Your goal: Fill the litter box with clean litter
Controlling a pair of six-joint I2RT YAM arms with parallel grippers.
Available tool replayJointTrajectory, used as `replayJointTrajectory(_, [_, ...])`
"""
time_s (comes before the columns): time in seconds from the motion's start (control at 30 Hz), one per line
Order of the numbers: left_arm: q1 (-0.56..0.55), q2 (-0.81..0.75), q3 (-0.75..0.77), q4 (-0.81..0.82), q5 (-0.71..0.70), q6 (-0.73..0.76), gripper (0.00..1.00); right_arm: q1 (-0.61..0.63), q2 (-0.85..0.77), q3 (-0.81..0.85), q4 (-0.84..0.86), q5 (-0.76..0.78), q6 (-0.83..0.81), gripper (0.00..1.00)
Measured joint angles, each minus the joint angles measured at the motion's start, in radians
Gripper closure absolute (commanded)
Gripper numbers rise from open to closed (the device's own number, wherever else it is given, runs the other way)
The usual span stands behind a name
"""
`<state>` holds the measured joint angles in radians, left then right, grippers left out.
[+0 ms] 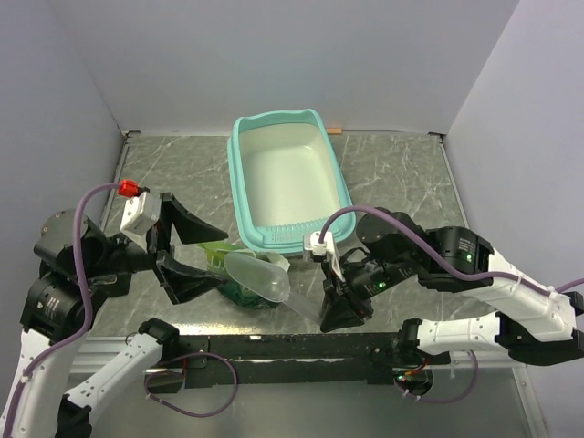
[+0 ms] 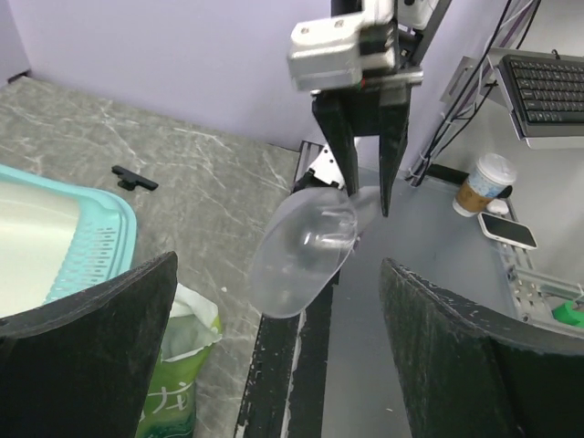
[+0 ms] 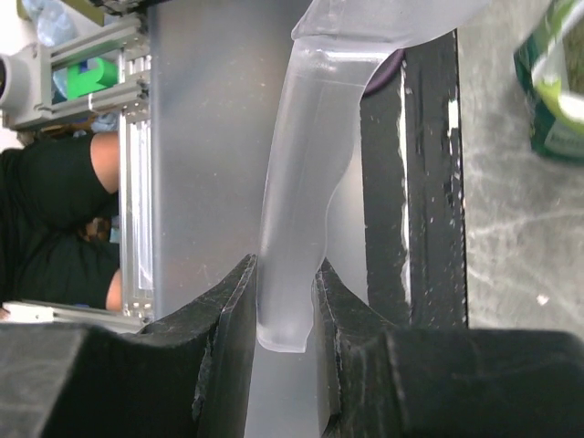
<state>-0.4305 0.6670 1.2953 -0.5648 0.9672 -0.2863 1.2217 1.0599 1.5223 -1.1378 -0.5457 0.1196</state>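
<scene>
1. The litter box (image 1: 240,182) lies lengthwise at the middle of the bench. One short end is at the far edge, and its whitish floor is exposed.
2. The green bag (image 1: 241,294) stands toward the near edge, left of centre, just beside the box's near left corner.
3. The clear plastic scoop (image 1: 260,276) hangs over the bag, with its handle pointing toward the near right.
4. My right gripper (image 3: 285,274) is clamped on the end of that handle.
5. My left gripper (image 1: 217,257) is beside the bag with its jaws wide apart, gripping nothing.
</scene>
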Motion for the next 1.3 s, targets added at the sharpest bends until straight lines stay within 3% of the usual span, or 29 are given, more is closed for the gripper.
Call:
replayJointTrajectory(0.2, [0.0,0.016,0.0,-0.028,0.017,0.008,0.04,0.005,0.014,0.068,-0.011,-0.031,-0.052,1.0])
replayJointTrajectory(0.57, [0.0,0.038,-0.032,-0.033,0.048,0.013,0.15,0.006,0.108,0.144,-0.055,-0.039,-0.111,1.0])
replayJointTrajectory(0.77, [0.0,0.064,-0.03,-0.065,0.05,0.043,0.44,0.006,0.127,0.169,-0.076,-0.036,-0.128,1.0])
replayJointTrajectory(0.97, [-0.001,0.077,-0.027,-0.102,0.062,0.072,0.86,0.006,0.133,0.176,-0.103,0.003,-0.127,1.0])
replayJointTrajectory(1.0, [-0.001,0.077,-0.027,-0.105,0.066,0.078,0.99,0.006,0.136,0.176,-0.106,0.008,-0.127,1.0])
replayJointTrajectory(1.03, [-0.002,0.077,-0.027,-0.108,0.066,0.078,0.99,0.005,0.139,0.176,-0.108,0.012,-0.127,1.0])
replayJointTrajectory(1.1, [-0.001,0.077,-0.027,-0.11,0.057,0.089,0.99,0.005,0.142,0.176,-0.107,0.017,-0.124,0.81])
replayJointTrajectory(1.13, [-0.001,0.077,-0.027,-0.112,0.054,0.09,0.99,0.005,0.142,0.176,-0.108,0.023,-0.123,0.65])
replayJointTrajectory(1.17, [-0.001,0.077,-0.027,-0.112,0.05,0.09,0.99,0.005,0.142,0.176,-0.108,0.027,-0.121,0.4])
replayJointTrajectory(1.2, [-0.001,0.076,-0.027,-0.112,0.043,0.089,0.99,0.005,0.142,0.176,-0.107,0.033,-0.121,0.34])
replayJointTrajectory(1.3, [-0.001,0.074,-0.027,-0.112,0.0,0.081,0.99,0.01,0.139,0.176,-0.101,0.057,-0.124,0.28])
